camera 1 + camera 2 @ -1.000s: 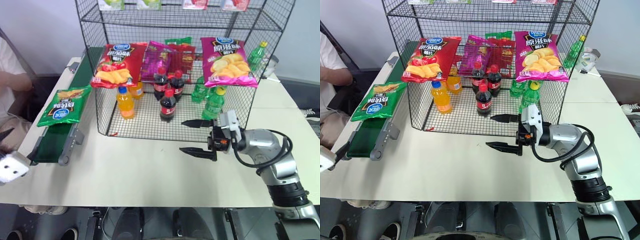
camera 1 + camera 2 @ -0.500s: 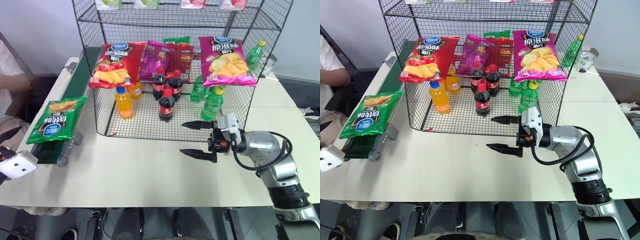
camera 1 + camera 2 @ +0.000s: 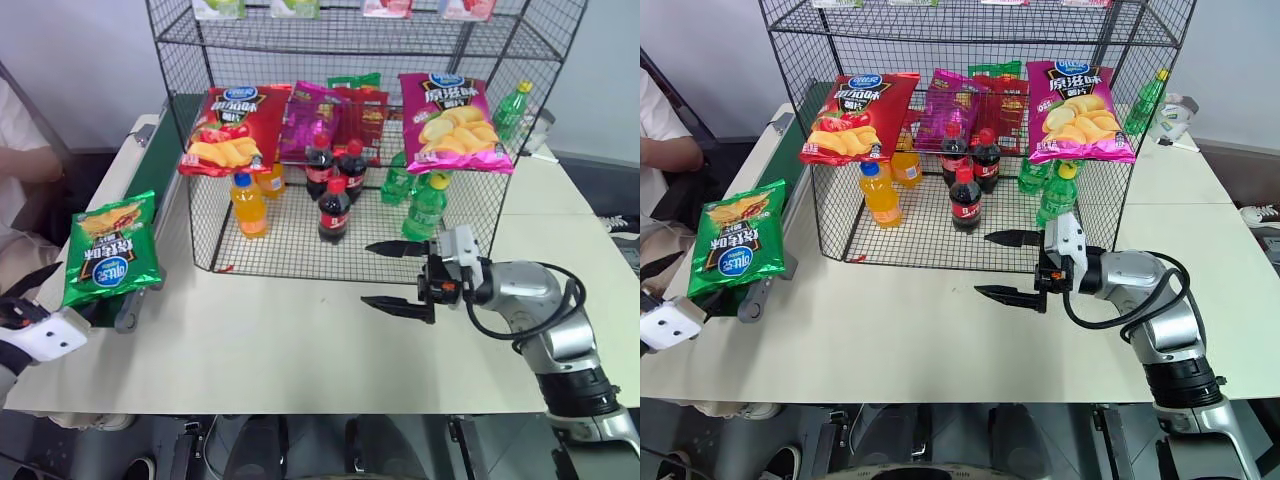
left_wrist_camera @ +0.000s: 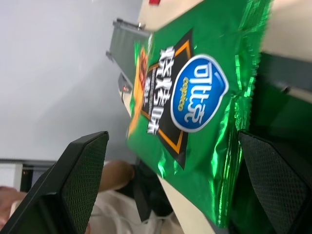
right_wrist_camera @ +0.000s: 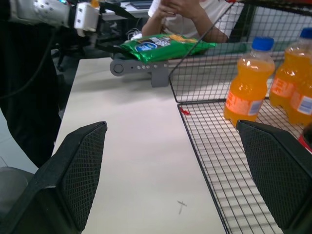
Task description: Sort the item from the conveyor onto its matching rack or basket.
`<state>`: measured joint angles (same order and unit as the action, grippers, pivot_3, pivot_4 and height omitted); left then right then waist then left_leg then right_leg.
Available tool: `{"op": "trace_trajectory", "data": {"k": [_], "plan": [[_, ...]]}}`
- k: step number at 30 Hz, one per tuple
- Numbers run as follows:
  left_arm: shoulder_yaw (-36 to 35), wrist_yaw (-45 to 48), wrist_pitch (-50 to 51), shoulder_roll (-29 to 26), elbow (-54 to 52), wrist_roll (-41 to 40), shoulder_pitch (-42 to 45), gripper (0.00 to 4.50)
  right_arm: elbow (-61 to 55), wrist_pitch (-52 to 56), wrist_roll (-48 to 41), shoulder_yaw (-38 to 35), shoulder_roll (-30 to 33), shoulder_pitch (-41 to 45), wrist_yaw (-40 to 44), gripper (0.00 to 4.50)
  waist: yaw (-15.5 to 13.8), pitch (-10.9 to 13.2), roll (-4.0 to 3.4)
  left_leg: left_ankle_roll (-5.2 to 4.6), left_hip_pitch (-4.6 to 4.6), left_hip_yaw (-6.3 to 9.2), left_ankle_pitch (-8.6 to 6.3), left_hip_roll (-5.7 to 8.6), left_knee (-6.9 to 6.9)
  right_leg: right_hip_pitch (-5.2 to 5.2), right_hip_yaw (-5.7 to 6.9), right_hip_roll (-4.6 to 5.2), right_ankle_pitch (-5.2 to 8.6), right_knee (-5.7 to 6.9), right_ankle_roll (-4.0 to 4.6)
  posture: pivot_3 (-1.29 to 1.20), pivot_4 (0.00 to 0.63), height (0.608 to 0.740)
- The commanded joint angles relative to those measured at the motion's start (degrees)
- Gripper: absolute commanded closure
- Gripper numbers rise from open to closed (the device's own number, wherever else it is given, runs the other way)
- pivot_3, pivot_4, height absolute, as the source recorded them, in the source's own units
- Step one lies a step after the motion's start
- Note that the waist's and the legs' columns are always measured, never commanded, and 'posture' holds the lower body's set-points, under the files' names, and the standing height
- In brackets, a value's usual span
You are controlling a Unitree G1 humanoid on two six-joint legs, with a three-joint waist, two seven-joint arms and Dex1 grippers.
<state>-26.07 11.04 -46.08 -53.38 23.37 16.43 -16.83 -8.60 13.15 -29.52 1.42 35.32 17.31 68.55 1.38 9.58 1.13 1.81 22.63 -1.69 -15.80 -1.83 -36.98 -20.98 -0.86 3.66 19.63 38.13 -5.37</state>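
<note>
Green shiny crisp bag (image 3: pixel 109 252) with round blue logo and white lettering, lying at the near end of the long dark green conveyor belt (image 3: pixel 160 160), overhanging the small grey end roller (image 3: pixel 128 318), pictured yellow crisps toward the far end. Touched by the left gripper. Left gripper (image 4: pixel 170 190) around the bag's near edge, black fingers (image 4: pixel 80 168) spread wide on either side of it in the left wrist view, the bag between them. White wrist housing (image 3: pixel 40 337) low at the table's near left corner. Right gripper (image 3: pixel 398 275) hanging level over the pale tabletop (image 3: pixel 280 350), pointing across toward the conveyor side, black fingers splayed fully apart, empty. Tall black wire-grid rack (image 3: pixel 350 30) standing at the middle of the table, well apart from the green bag. Red crisp bag (image 3: pixel 228 128) and magenta crisp bag (image 3: pixel 455 120) hanging off the front of a middle tier. On the bottom tier, orange drink bottles (image 3: pixel 250 205), dark cola bottles (image 3: pixel 335 210) and green bottles (image 3: pixel 425 205) upright. Person's folded arms (image 5: pixel 185 9) behind the conveyor in the right wrist view.
</note>
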Motion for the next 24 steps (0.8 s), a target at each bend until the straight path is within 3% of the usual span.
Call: {"op": "trace_trajectory", "data": {"k": [1, 10, 15, 24], "plan": [[-5.17, -1.51, -4.89, -0.33, -4.22, -3.39, -2.6, 0.0, -0.53, -1.42, -0.13, -1.48, 0.45, 0.53, 0.17, 0.07, -0.04, 0.0, 0.0, 0.0, -0.01, 0.0, 0.0, 0.0, 0.0, 0.01, 0.0, 0.0, 0.0, 0.0, 0.0, 0.0, 0.15, 0.739], [-6.62, 0.5, -6.97, 2.38, -4.41, -3.64, -13.08, 0.0, 1.56, -2.82, 0.11, -1.23, 0.44, 1.03, 1.14, 0.07, 0.89, 0.0, 0.0, 0.0, -0.04, -0.01, 0.0, 0.0, 0.02, 0.04, -0.01, 0.0, 0.0, -0.01, 0.01, 0.0, 0.15, 0.739], [-2.14, 1.37, -5.38, 4.75, -7.17, -2.55, -10.66, 0.0, 2.04, -2.79, 0.31, -0.8, 0.18, 2.37, 1.18, 0.07, 0.91, -0.01, 0.01, 0.0, -0.17, 0.0, 0.0, 0.01, -0.05, 0.23, 0.01, 0.0, 0.0, 0.01, 0.0, 0.0, 0.15, 0.739], [0.47, -0.76, 1.17, 4.2, -3.19, 0.77, -3.66, 0.0, 1.24, -2.02, 0.26, -1.9, 1.14, 2.7, 0.61, 0.07, 0.95, -0.05, -0.07, -0.01, -0.19, 0.02, 0.0, 0.02, -0.06, 0.24, 0.04, -0.01, 0.0, 0.06, -0.01, 0.0, 0.15, 0.739]]}}
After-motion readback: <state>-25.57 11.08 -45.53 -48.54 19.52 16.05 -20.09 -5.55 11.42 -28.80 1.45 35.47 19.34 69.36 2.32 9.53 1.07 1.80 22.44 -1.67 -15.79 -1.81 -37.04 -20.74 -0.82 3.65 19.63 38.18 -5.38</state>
